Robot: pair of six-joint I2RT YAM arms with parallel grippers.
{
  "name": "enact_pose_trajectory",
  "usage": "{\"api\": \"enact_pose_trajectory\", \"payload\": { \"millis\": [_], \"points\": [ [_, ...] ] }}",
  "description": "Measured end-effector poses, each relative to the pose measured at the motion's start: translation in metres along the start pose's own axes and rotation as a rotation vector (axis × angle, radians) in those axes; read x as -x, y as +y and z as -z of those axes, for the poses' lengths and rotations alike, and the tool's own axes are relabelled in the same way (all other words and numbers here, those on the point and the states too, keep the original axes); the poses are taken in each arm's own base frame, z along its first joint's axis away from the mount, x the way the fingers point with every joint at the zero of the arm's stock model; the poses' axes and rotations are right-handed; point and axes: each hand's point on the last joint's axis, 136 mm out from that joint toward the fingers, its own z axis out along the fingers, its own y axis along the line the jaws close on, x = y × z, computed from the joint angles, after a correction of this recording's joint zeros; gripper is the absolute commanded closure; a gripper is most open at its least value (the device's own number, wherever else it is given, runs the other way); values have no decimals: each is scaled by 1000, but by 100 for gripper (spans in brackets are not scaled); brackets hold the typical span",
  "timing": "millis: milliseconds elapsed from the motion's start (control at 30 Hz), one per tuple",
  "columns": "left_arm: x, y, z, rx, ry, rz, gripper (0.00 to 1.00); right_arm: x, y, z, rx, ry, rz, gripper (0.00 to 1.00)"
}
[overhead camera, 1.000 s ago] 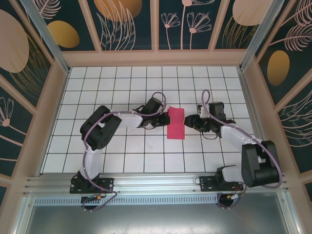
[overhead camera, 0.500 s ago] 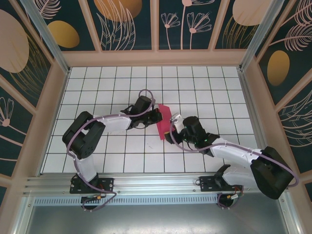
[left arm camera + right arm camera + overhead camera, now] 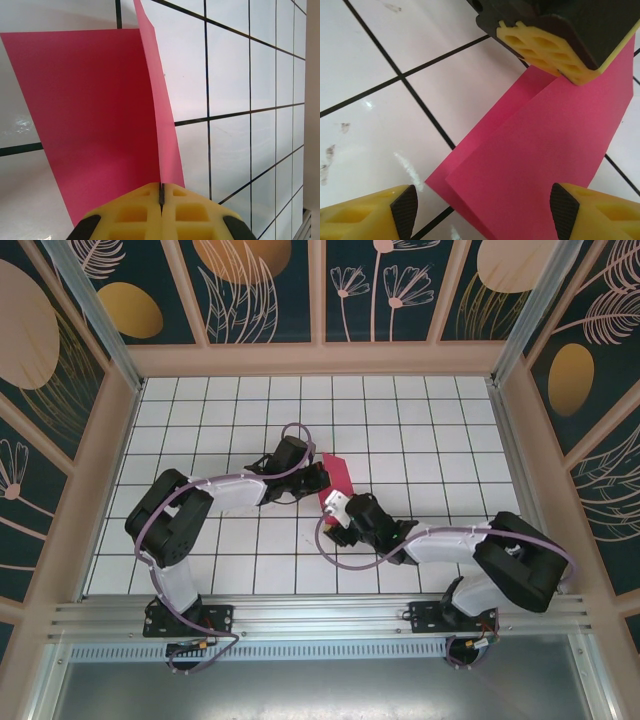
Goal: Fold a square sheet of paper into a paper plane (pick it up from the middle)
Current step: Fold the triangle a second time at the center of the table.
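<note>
Nearest, my right gripper (image 3: 485,212) stands open, yellow fingers either side of the lower end of the square sheet of paper (image 3: 100,110). The pink sheet is folded in half only, held on edge above the white tiled bench (image 3: 400,420). Beyond, my left gripper (image 3: 161,196) is clamped on it. I judge the nose and wing folds are all left to do.

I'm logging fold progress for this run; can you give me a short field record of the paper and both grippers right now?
paper: pink sheet of paper, folded double, layers slightly apart, not yet a plane
left gripper: shut on the sheet
right gripper: open, close by the sheet, not gripping it
surface: white tiled table
</note>
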Motion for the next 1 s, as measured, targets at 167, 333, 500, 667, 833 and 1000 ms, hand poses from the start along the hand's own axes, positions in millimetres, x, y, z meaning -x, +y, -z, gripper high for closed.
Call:
{"api": "enact_pose_trajectory", "payload": {
  "millis": [167, 333, 500, 667, 833, 1000],
  "points": [
    [-1, 1, 0, 3, 3, 1, 100, 6, -9, -9, -77, -14, 34, 32],
    [-2, 4, 0, 13, 9, 6, 100, 7, -10, -12, -98, -23, 62, 46],
    [-1, 5, 1, 17, 9, 9, 100, 10, -12, -13, -113, -33, 64, 62],
    [0, 7, 1, 21, 9, 12, 100, 13, -12, -12, -118, -44, 61, 75],
    [-1, 8, 1, 25, 11, 14, 89, 13, -12, -12, -116, -45, 46, 90],
    [-1, 10, 1, 35, 8, 9, 64, 13, -10, -13, -100, -49, 2, 97]
  ]
}}
